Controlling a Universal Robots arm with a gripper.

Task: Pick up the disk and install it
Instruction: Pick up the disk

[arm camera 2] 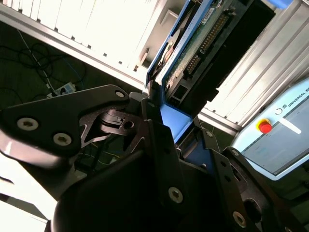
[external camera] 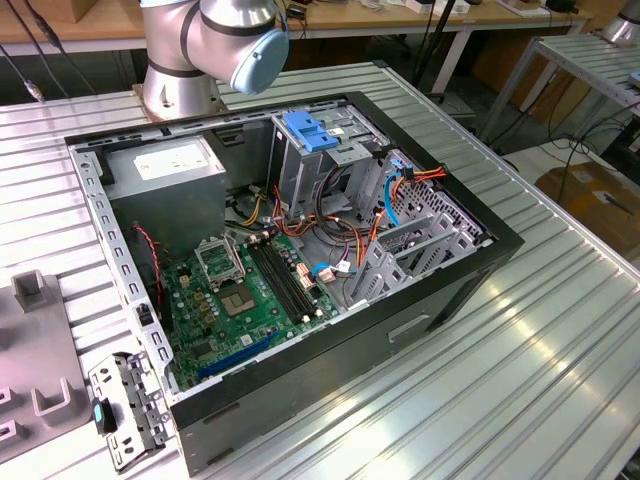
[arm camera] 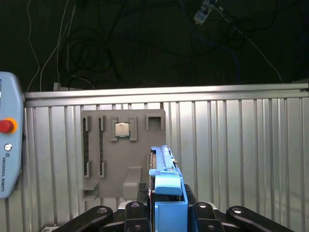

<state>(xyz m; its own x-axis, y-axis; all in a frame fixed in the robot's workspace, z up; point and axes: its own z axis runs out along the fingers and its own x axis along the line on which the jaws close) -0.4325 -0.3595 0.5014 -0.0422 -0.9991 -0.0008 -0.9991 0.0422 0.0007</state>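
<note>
A ribbed aluminium table of long parallel slats carries an open black computer case. The case lies on its side, with a green motherboard on its floor. Behind the case stands the arm, smooth silver metal with a pale blue cap.

In the first wrist view, a flat matte-grey fixture plate lies on the slats beyond the jaws. It is rectangular, with moulded slots and pockets. Off to one side of the jaws is a pale grey pendant with rounded corners and a red button.

The gripper is black, built of angular linked plates with bright bolt heads. Its jaws are clamped on the disk, one on each broad face.

The disk is a thin rectangular slab in a glossy bright blue plastic carrier, and the first wrist view sees it edge-on. In the second wrist view one of the fingers presses against the blue frame. One broad face of the disk shows a green circuit board there. Its long axis runs straight out from between the jaws, in line with the fingers, and its far end points away from the gripper. I cannot tell whether that end touches anything.

A small square chip with a dull metal lid sits in a pocket of the plate, beyond the disk's far end.
</note>
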